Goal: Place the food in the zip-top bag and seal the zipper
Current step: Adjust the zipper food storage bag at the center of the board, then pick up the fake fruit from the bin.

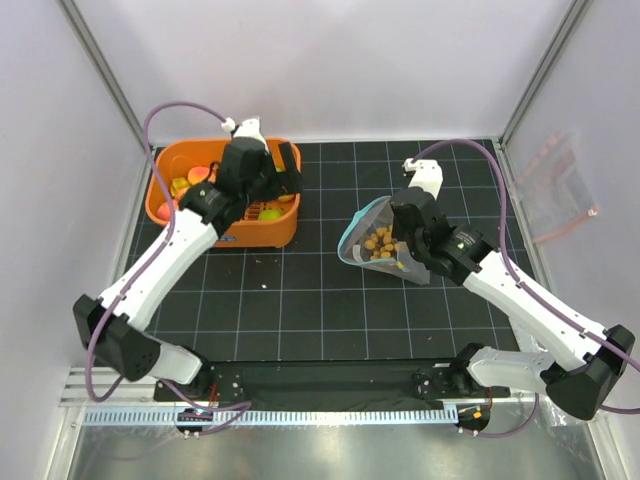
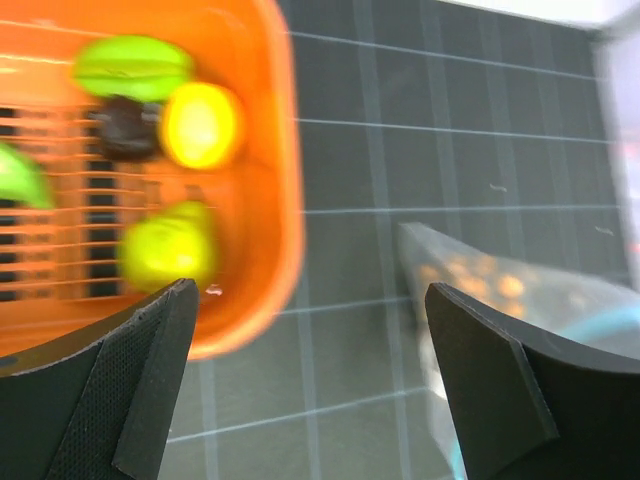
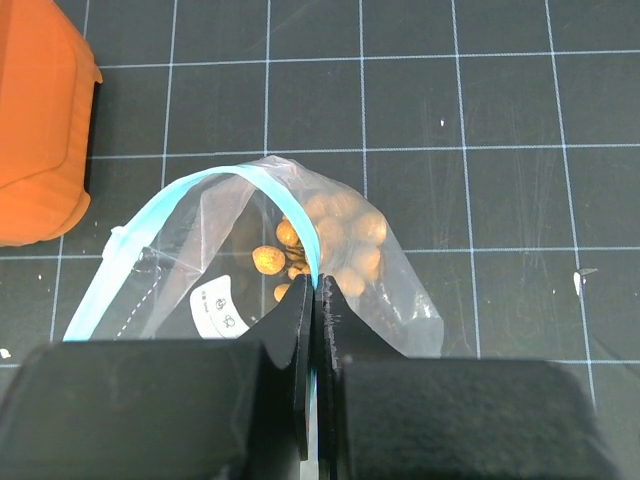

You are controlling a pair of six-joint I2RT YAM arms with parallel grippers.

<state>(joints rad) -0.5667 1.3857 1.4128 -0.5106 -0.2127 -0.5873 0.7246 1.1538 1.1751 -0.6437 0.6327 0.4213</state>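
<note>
The clear zip-top bag (image 1: 372,243) lies mid-table, its mouth held open, with a cluster of small brown balls (image 3: 335,232) and a white label (image 3: 221,306) inside. My right gripper (image 3: 318,288) is shut on the teal zipper strip (image 3: 160,212) at the bag's mouth; it also shows in the top view (image 1: 400,243). My left gripper (image 2: 308,290) is open and empty, hovering above the right end of the orange basket (image 1: 285,230). In the basket lie a yellow lemon (image 2: 200,125) and green pieces (image 2: 135,68), with peaches (image 1: 198,175) at its far end.
A second clear bag with a pink-red strip (image 1: 556,196) hangs against the right wall. The orange basket's corner shows in the right wrist view (image 3: 40,130). White walls and metal frame posts enclose the black grid mat (image 1: 300,310).
</note>
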